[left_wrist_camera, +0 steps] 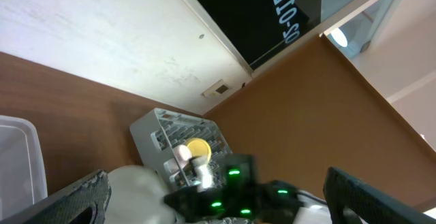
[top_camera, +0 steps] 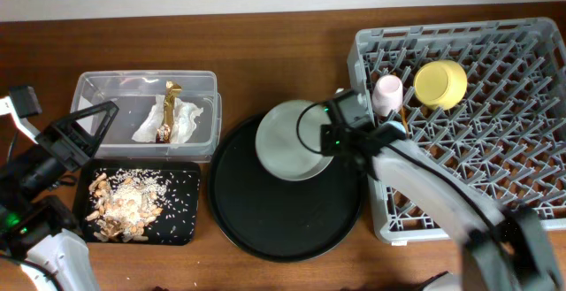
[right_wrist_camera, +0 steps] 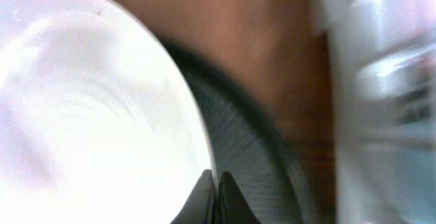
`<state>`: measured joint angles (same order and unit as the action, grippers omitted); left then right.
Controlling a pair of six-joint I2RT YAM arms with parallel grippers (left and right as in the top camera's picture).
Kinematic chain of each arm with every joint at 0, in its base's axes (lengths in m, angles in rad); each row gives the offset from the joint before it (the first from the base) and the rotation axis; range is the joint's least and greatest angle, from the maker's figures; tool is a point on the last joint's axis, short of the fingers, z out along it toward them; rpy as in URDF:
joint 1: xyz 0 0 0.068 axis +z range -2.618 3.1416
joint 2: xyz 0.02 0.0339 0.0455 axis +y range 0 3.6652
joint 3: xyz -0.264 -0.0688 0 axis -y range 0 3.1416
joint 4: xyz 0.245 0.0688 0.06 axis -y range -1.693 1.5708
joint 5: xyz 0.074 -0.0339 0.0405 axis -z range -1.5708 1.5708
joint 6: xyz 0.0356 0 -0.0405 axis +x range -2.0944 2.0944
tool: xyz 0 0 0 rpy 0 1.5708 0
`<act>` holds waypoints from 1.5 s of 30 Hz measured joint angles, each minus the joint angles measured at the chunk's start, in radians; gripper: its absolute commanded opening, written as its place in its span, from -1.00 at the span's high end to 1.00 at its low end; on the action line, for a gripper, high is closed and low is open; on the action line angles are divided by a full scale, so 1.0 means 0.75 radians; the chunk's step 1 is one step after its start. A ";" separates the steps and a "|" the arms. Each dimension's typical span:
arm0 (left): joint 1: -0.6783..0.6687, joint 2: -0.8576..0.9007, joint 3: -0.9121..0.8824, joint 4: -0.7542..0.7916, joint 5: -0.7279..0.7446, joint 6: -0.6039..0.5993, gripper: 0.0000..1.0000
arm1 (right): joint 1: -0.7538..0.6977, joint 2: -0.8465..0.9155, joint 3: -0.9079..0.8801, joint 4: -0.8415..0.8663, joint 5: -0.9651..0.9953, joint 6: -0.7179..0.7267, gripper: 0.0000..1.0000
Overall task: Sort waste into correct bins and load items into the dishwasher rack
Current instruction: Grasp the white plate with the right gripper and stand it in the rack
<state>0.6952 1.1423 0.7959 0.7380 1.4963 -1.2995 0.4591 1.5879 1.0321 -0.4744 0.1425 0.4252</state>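
The pale grey-white plate (top_camera: 287,141) is held up above the big round black tray (top_camera: 265,220), tilted over its far right edge. My right gripper (top_camera: 329,137) is shut on the plate's right rim; in the right wrist view its fingertips (right_wrist_camera: 214,186) pinch the plate's edge (right_wrist_camera: 102,101). The grey dishwasher rack (top_camera: 495,149) holds the pink cup (top_camera: 387,92), the yellow bowl (top_camera: 440,82) and a thin wooden chopstick (top_camera: 406,105) between them. My left gripper (top_camera: 84,127) is open and empty at the far left, beside the clear tub (top_camera: 146,83). The light-blue cup shows in part in the rack, beside my right gripper.
The clear tub holds a foil wrapper (top_camera: 170,92) and white tissue (top_camera: 172,118). The shallow black tray (top_camera: 186,211) in front of it holds food scraps (top_camera: 124,202). The left wrist view shows the rack (left_wrist_camera: 170,125), the plate (left_wrist_camera: 136,190) and the right arm from afar.
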 measured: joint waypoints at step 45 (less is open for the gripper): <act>0.000 0.000 0.000 0.000 0.000 0.000 -0.98 | -0.225 -0.471 0.040 -0.143 -0.333 -1.089 -0.97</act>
<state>0.6952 1.1423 0.7959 0.7380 1.4963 -1.2995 0.2901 1.2346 1.0622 -0.5816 -0.1074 -0.3916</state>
